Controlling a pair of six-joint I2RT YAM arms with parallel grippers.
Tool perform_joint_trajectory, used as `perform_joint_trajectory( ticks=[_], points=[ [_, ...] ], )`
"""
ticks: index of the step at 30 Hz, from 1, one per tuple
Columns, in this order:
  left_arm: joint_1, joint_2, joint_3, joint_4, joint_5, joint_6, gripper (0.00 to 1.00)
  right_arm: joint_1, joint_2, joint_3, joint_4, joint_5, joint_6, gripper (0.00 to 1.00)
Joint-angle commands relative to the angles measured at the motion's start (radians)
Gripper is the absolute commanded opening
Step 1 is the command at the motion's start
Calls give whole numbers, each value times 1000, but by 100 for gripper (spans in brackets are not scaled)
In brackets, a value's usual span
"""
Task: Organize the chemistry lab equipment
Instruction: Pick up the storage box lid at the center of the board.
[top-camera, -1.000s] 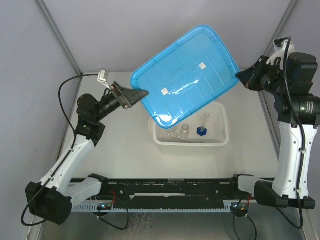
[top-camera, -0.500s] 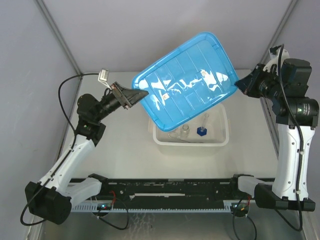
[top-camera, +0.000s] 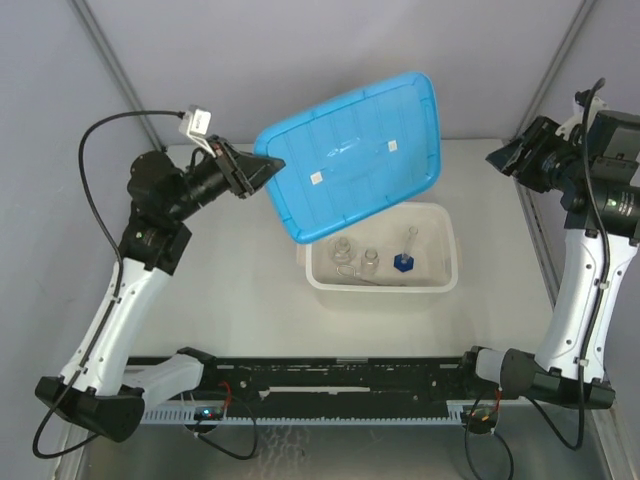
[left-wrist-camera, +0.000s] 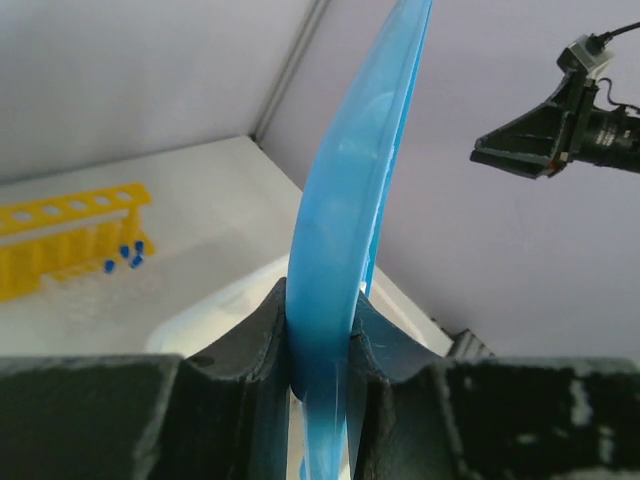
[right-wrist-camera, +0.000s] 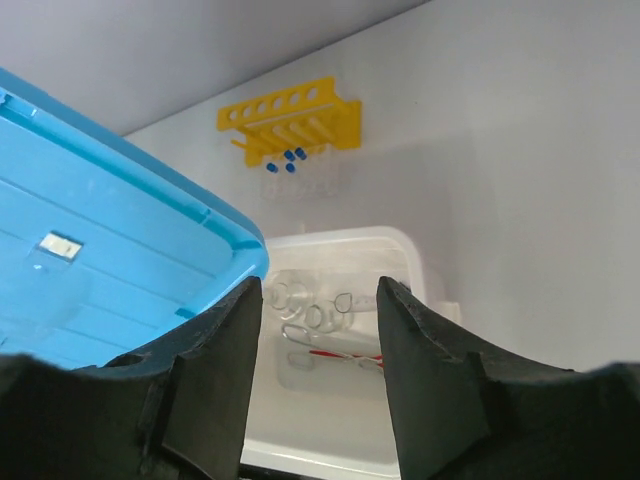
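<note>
The surface (top-camera: 240, 300) is pale grey, closed in by plain grey walls (top-camera: 300, 50) with metal corner posts. At the left, the left tool (top-camera: 262, 165) is clenched on the edge of the blue lid (top-camera: 350, 155), held tilted in the air. Under it sits the white tub (top-camera: 432, 285) with small glass vessels (top-camera: 357, 256) inside. The yellow rack (right-wrist-camera: 290, 122) lies behind the tub with blue-capped tubes (right-wrist-camera: 285, 160) just beside it. At the right, the right tool (top-camera: 500, 160) is released, apart from the lid.
</note>
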Motion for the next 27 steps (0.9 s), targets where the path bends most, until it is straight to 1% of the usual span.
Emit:
perform_joint_trajectory(
  ticks=[1, 4, 5, 6, 9, 11, 12, 14, 15, 16, 17, 18, 20, 24, 26, 27],
  points=[
    [-6, 29, 216, -162, -58, 226, 0, -42, -3, 46, 73, -159, 99, 50],
    [-11, 62, 323, -304, -138, 391, 0, -49, 11, 35, 141, -298, 182, 49],
    [-14, 71, 351, -348, -180, 469, 0, -49, 13, 24, 170, -340, 213, 47],
    [-15, 78, 373, -382, -224, 516, 0, -49, 13, 9, 202, -375, 243, 46],
    [-17, 83, 400, -426, -349, 620, 0, -50, 1, -36, 294, -443, 326, 44],
    [-28, 75, 406, -431, -405, 669, 0, -51, -3, -75, 370, -485, 391, 44],
    [-37, 71, 406, -427, -428, 690, 0, -49, -7, -104, 423, -517, 464, 44],
    [-76, 69, 411, -429, -470, 747, 0, -40, -17, -195, 626, -593, 638, 45],
    [-112, 69, 411, -434, -506, 787, 0, -25, -18, -248, 758, -623, 749, 45],
    [-161, 71, 411, -437, -552, 832, 0, -5, -14, -287, 925, -647, 840, 45],
    [-210, 74, 408, -437, -600, 872, 0, 20, -2, -306, 1002, -656, 912, 45],
    [-274, 78, 405, -438, -644, 911, 0, 48, 20, -299, 1024, -655, 938, 45],
    [-367, 99, 404, -435, -733, 982, 0, 110, 69, -238, 952, -638, 885, 45],
    [-529, 137, 369, -394, -977, 1157, 0, 192, 168, -33, 623, -570, 641, 45],
    [-586, 143, 308, -323, -1103, 1275, 0, 199, 193, -18, 582, -577, 614, 45],
    [-603, 140, 267, -245, -1156, 1327, 0, 200, 195, -30, 585, -581, 618, 45]
  ],
)
